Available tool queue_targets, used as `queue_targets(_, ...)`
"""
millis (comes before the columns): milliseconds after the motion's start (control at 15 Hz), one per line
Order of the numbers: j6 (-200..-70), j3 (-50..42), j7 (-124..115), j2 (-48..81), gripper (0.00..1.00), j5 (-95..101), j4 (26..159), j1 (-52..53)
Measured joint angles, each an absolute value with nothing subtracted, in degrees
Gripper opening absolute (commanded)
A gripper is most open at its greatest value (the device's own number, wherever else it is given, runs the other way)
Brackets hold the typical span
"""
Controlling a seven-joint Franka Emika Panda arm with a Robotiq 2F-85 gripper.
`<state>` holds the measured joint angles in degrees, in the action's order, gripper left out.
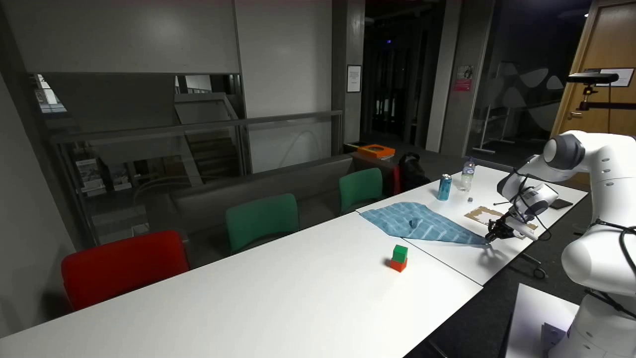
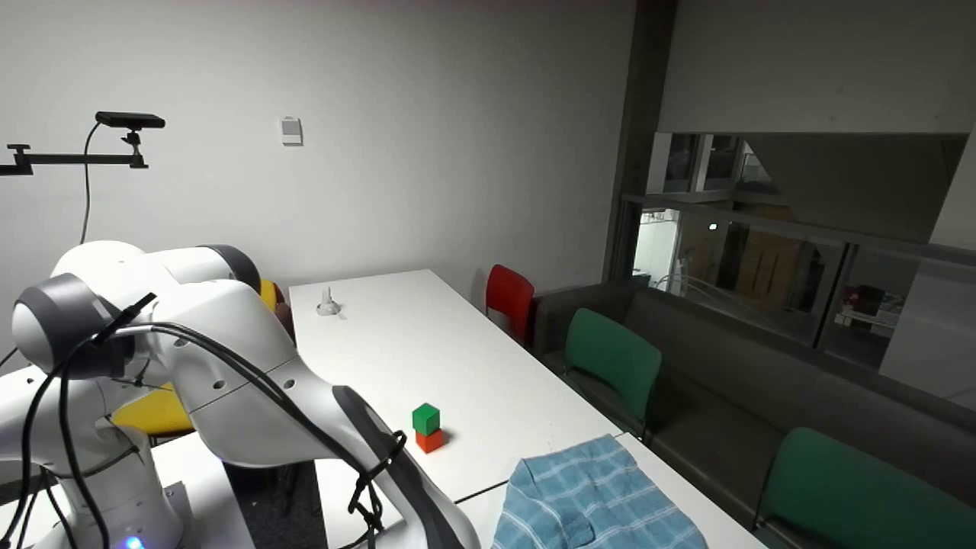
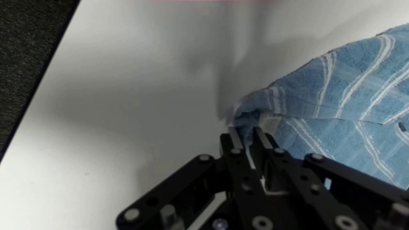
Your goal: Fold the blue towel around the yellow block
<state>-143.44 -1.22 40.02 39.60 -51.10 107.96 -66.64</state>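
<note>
The blue towel lies on the white table with pale stripes, its near end drawn to a point; a small raised fold shows near its middle. In an exterior view part of the same towel appears at the bottom edge. At the pointed corner, my gripper is shut on the towel, with a thin bunch of cloth between the fingertips. The towel spreads to the right in the wrist view, one edge folded over and a pale label beside the fingers. The yellow block is hidden or out of view.
A green block sits on a red block beside the towel. Behind stand a blue can and a bottle. Torn cardboard lies close to the arm. The table edge is near the gripper.
</note>
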Motion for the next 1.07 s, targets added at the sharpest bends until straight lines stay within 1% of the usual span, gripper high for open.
queue_targets(67,-143.4,-1.2,40.0,39.6,0.02,-51.1,108.0,-66.6)
queue_targets(467,-143.4,-1.2,40.2,39.0,0.02,-51.3,108.0,-66.6)
queue_targets(1067,-142.1,-0.3,45.2,31.6,0.02,-56.1,110.1,-66.5)
